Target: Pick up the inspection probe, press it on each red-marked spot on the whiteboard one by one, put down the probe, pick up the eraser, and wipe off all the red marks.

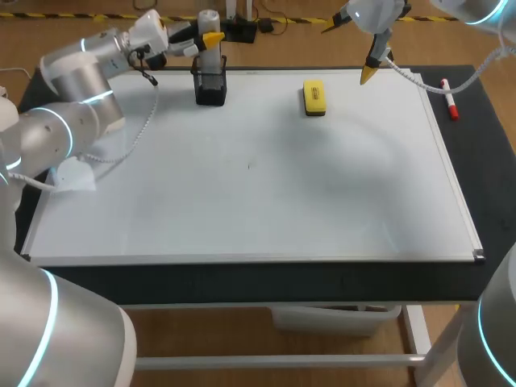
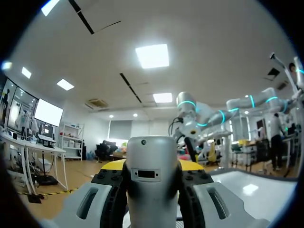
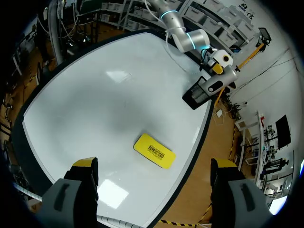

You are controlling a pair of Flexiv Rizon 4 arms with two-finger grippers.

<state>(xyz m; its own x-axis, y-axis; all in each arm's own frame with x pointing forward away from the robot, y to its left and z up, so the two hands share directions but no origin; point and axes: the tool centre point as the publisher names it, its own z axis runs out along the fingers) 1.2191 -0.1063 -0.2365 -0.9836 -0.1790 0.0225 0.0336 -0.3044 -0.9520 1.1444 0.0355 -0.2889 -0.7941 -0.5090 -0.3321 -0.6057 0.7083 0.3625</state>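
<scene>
Yellow eraser (image 1: 314, 97) lies on the whiteboard (image 1: 242, 201), and I spot no red marks there. Probe (image 1: 209, 20) stands in its black holder (image 1: 210, 85), not yet lifted. Only the left wrist view shows the left gripper (image 1: 208, 40) clamped on it. Right gripper (image 3: 154, 166) hangs spread wide above the eraser.

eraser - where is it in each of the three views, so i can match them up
Head view: the eraser lies on the whiteboard near its far edge, to the right of the black holder.
Left wrist view: not in it.
Right wrist view: it lies on the whiteboard just ahead of the right hand, whose fingers are wide apart.
Shared landmark: the inspection probe shows in all three views.
</scene>
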